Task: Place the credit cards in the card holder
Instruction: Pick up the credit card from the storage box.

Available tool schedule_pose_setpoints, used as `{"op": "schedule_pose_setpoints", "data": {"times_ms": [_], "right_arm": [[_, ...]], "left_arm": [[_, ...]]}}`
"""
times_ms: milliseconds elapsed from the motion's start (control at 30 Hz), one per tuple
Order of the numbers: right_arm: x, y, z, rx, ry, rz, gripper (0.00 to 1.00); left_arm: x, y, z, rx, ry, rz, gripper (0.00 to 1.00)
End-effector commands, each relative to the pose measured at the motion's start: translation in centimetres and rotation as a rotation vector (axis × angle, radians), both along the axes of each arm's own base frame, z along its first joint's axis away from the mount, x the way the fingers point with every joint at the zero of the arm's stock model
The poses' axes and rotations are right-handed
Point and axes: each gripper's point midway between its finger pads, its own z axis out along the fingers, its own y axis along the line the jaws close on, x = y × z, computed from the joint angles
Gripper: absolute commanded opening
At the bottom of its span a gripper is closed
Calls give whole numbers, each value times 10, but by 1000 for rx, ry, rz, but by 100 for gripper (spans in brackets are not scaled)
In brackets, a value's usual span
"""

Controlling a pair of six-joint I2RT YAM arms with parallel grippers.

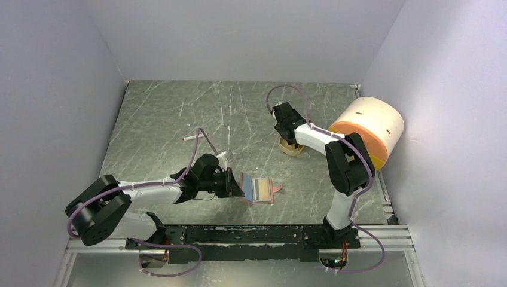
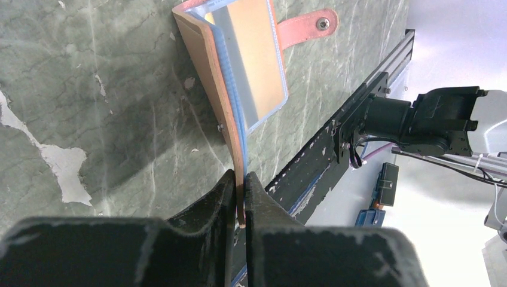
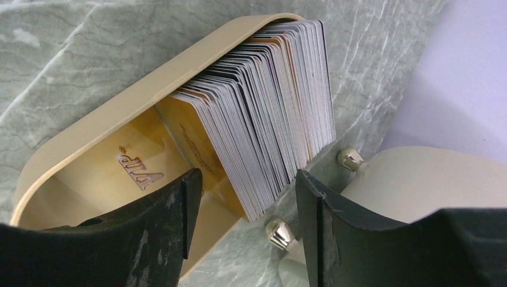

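Observation:
The reddish-brown leather card holder point(image 1: 261, 190) lies open near the table's front middle, its snap tab point(image 2: 311, 25) sticking out. A tan card with a grey-blue stripe sits in its clear sleeve. My left gripper point(image 2: 240, 194) is shut on the edge of the holder's leather cover point(image 2: 206, 66), and it also shows in the top view point(image 1: 235, 184). My right gripper point(image 3: 248, 191) is open above the tan tray point(image 3: 149, 84), its jaws either side of the lower end of a thick stack of whitish cards point(image 3: 269, 113) standing in the tray.
A big cream-and-orange cylinder point(image 1: 367, 128) lies right of the tray, close to my right arm. A small white stick point(image 1: 191, 137) lies at the left middle. The black rail point(image 1: 239, 232) runs along the front edge. Grey walls close in the table.

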Motion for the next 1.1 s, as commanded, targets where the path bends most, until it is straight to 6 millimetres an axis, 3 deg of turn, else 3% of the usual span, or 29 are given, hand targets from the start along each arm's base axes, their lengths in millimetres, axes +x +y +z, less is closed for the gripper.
{"op": "schedule_pose_setpoints", "data": {"times_ms": [0, 167, 400, 1067], "right_arm": [[14, -7, 11, -45, -46, -32, 61], [14, -16, 19, -86, -80, -68, 58], [17, -12, 30, -55, -111, -68, 51], [16, -8, 29, -22, -103, -62, 30]], "left_arm": [[-2, -1, 8, -35, -23, -19, 13], [-2, -2, 7, -40, -21, -18, 13], [-2, -1, 8, -44, -23, -15, 13], [-4, 2, 11, -67, -15, 12, 13]]}}
